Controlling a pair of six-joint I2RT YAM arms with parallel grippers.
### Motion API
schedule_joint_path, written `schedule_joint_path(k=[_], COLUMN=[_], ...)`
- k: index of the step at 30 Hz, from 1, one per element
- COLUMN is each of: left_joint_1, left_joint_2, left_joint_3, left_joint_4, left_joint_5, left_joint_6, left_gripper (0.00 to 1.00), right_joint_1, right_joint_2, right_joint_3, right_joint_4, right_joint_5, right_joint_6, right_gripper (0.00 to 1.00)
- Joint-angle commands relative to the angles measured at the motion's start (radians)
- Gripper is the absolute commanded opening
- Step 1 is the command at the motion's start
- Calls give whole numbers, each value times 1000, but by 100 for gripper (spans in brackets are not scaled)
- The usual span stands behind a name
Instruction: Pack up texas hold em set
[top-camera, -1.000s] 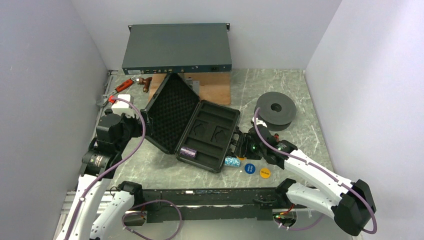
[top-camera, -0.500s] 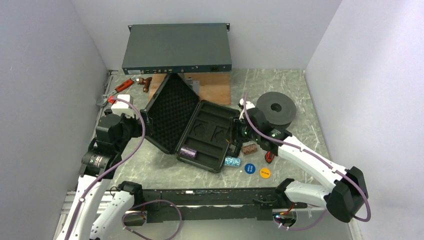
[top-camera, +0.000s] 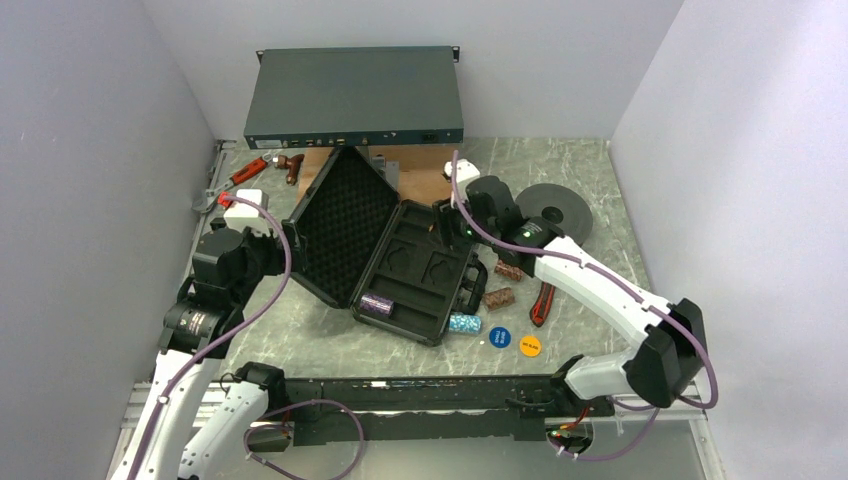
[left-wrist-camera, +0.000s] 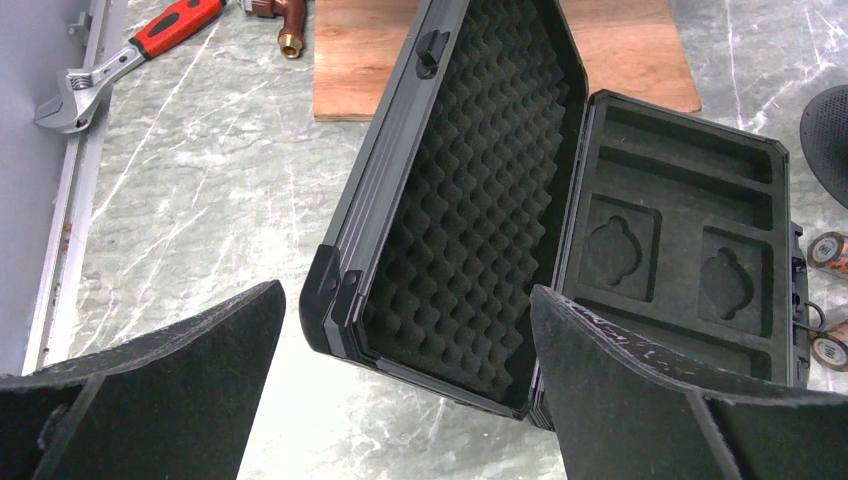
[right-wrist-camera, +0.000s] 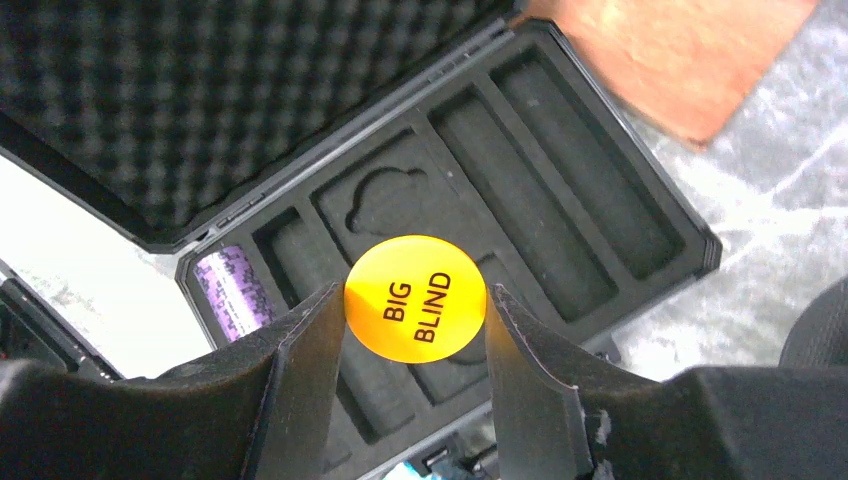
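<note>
Case (top-camera: 410, 285) open; purple roll (top-camera: 376, 305) seated inside; right gripper (right-wrist-camera: 413, 312) grasps yellow disc (right-wrist-camera: 415, 296) above case; left gripper (left-wrist-camera: 403, 292) released, facing case lid; brown rolls (top-camera: 498, 297), teal roll (top-camera: 462, 323), blue disc (top-camera: 499, 337) lie beside case, unpacked.

Black case (top-camera: 345, 225) lies open, lid propped up, purple roll (top-camera: 375, 304) slotted inside. Yellow disc (right-wrist-camera: 415, 297) hangs over its tray! Teal roll (top-camera: 462, 323), brown rolls (top-camera: 499, 297), blue disc (top-camera: 499, 337) and orange disc (top-camera: 530, 347) lie just beside it.
</note>
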Motion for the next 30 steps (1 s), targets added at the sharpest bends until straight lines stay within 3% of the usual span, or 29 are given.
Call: schedule_joint_path(k=[1, 8, 30], left_joint_1=[-6, -16, -29], left_joint_2=[-15, -12, -30], left_joint_3=[13, 12, 52], left_joint_4=[26, 29, 0], left_joint_5=[-12, -14, -12], left_joint_6=[7, 9, 6], left_gripper=[100, 100, 100], right_joint_1=[43, 115, 156], right_joint_2=[69, 184, 459], right_joint_3=[118, 225, 361], right_joint_4=[22, 9, -69], right_joint_5=[-34, -62, -39], right_joint_6=[-144, -286, -372], right_gripper=[41, 41, 40])
